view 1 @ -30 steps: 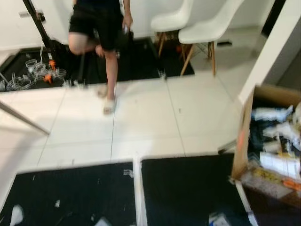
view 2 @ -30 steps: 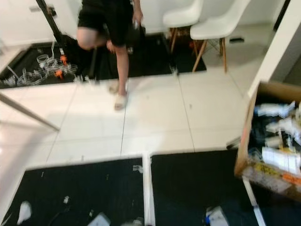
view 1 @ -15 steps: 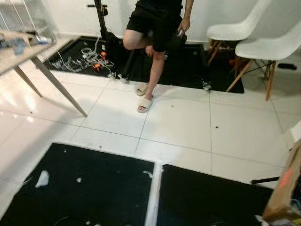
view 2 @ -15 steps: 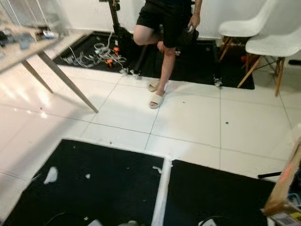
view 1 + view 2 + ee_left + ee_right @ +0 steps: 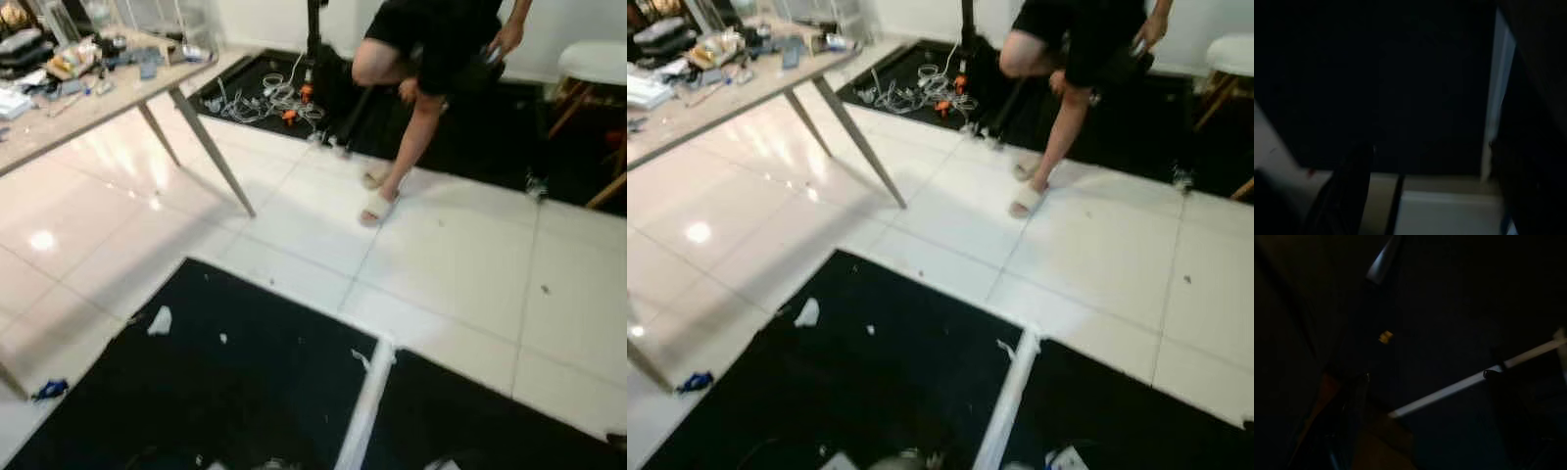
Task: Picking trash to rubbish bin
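Two black mats point(image 5: 245, 382) lie side by side on the white tile floor point(image 5: 460, 284), split by a white strip point(image 5: 364, 411); their near edges are cut off by the frame. Three or four white scraps of trash sit on the left mat — the largest point(image 5: 160, 320) near its left edge, a small one point(image 5: 223, 339) beside it, another point(image 5: 361, 359) by the strip. One blue bit point(image 5: 47, 390) lies off the mat on the tiles. A person point(image 5: 431, 59) stands beyond, head out of frame, one sandal point(image 5: 376, 206) planted on open floor. A cluttered table point(image 5: 88, 93) bounds the left. Both wrist views are nearly black; the left gripper point(image 5: 1415, 166) and right gripper point(image 5: 1425, 396) perhaps show spread fingers, but this cannot be told.
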Robot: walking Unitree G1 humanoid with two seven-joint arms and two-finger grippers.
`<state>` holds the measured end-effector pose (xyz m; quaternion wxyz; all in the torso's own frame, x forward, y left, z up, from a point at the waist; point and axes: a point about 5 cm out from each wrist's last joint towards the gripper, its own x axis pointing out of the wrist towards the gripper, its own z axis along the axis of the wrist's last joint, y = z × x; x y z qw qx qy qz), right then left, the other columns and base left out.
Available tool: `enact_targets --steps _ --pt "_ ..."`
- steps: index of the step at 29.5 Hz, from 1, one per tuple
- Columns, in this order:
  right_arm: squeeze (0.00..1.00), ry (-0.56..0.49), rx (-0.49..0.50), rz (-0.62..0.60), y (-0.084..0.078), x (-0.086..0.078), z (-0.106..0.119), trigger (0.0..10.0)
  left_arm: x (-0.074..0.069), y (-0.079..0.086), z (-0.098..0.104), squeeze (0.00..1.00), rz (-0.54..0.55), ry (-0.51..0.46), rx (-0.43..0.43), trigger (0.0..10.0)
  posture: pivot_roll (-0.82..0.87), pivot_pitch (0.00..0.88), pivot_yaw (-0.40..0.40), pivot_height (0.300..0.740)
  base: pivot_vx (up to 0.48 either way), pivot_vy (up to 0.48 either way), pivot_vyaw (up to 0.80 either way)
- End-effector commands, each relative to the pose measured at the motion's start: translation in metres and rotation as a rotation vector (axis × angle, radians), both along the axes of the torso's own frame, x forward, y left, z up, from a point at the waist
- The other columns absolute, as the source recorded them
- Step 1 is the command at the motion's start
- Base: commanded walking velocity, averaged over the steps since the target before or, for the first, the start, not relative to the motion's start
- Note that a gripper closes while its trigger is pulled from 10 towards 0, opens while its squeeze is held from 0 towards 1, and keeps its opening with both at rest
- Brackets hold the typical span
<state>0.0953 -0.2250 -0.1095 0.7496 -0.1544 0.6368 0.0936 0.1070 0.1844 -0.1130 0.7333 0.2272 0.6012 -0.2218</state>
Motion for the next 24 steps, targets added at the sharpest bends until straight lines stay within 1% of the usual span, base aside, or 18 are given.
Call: enact_targets --steps 1,2,3,4,5,6,7,8,10,11,13,15,16,17,18,19,20,24 --pt "0.0 -0.043 0.044 -0.094 0.008 0.003 -0.001 10.0 0.005 -0.005 0.001 0.0 0.029 -0.041 -0.023 10.0 -0.02 0.107 0.075 0.74 0.0 0.0 0.77" --pt "0.0 -0.043 0.044 -0.094 0.008 0.003 -0.001 10.0 0.005 -0.005 0.001 0.0 0.029 -0.041 -0.023 10.0 -0.02 0.107 0.075 0.74 0.0 0.0 0.77" --pt "0.0 -0.119 0.039 -0.277 -0.002 0.011 0.003 10.0 0.014 -0.002 0.004 0.0 0.172 -0.099 -0.046 10.0 -0.02 0.105 0.075 0.74 0.0 0.0 0.77" --pt "0.0 -0.119 0.039 -0.277 -0.002 0.011 0.003 10.0 0.014 -0.002 0.004 0.0 0.172 -0.099 -0.046 10.0 -0.02 0.105 0.075 0.74 0.0 0.0 0.77" --pt "0.0 -0.149 0.039 -0.35 -0.006 0.014 0.005 10.0 0.018 -0.001 0.005 0.0 0.233 -0.122 -0.056 10.0 -0.02 0.105 0.075 0.74 0.0 0.0 0.77" --pt "0.0 -0.214 0.05 -0.47 -0.014 0.023 0.009 10.0 0.022 0.004 0.007 0.0 0.34 -0.162 -0.076 10.0 -0.02 0.105 0.075 0.74 0.0 0.0 0.77" --pt "0.0 -0.347 0.049 -0.615 -0.035 0.04 0.021 10.0 0.031 0.016 0.012 0.0 0.497 -0.239 -0.106 10.0 -0.02 0.105 0.075 0.74 0.0 0.0 0.74" --pt "0.0 -0.347 0.049 -0.615 -0.035 0.04 0.021 10.0 0.031 0.016 0.012 0.0 0.497 -0.239 -0.106 10.0 -0.02 0.105 0.075 0.74 0.0 0.0 0.74" --pt "0.0 -0.504 0.043 -0.732 -0.062 0.061 0.039 10.0 0.049 0.031 0.022 0.0 0.666 -0.333 -0.163 10.0 -0.01 0.111 0.077 0.74 0.0 0.0 0.73" --pt "0.0 -0.504 0.043 -0.732 -0.062 0.061 0.039 10.0 0.049 0.031 0.022 0.0 0.666 -0.333 -0.163 10.0 -0.01 0.111 0.077 0.74 0.0 0.0 0.73" --pt "0.0 -0.576 0.031 -0.758 -0.074 0.076 0.051 10.0 0.062 0.039 0.029 0.0 0.744 -0.391 -0.189 10.0 -0.01 0.111 0.077 0.74 0.0 0.0 0.73" --pt "0.0 -0.655 0.033 -0.739 -0.081 0.095 0.065 10.0 0.077 0.043 0.037 0.0 0.767 -0.447 -0.213 10.0 -0.01 0.111 0.077 0.74 0.0 0.0 0.72" --pt "0.0 -0.655 0.033 -0.739 -0.081 0.095 0.065 10.0 0.077 0.043 0.037 0.0 0.767 -0.447 -0.213 10.0 -0.01 0.111 0.077 0.74 0.0 0.0 0.72" --pt "0.0 -0.707 0.043 -0.718 -0.084 0.109 0.075 10.0 0.091 0.041 0.044 0.0 0.766 -0.487 -0.247 10.0 -0.01 0.111 0.077 0.74 0.0 0.0 0.71" --pt "0.0 -0.707 0.043 -0.718 -0.084 0.109 0.075 10.0 0.091 0.041 0.044 0.0 0.766 -0.487 -0.247 10.0 -0.01 0.111 0.077 0.74 0.0 0.0 0.71" --pt "0.0 -0.748 0.048 -0.666 -0.082 0.125 0.085 10.0 0.107 0.035 0.052 0.0 0.731 -0.527 -0.283 10.0 -0.01 0.11 0.074 0.74 0.0 0.0 0.71" --pt "0.0 -0.797 0.055 -0.544 -0.072 0.148 0.097 10.0 0.13 0.016 0.064 0.0 0.641 -0.581 -0.349 10.0 -0.01 0.11 0.074 0.74 0.0 0.0 0.75" --pt "0.0 -0.825 0.095 -0.463 -0.051 0.168 0.103 10.0 0.145 -0.019 0.072 0.0 0.512 -0.608 -0.429 10.0 -0.01 0.11 0.074 0.74 0.0 0.0 0.75"
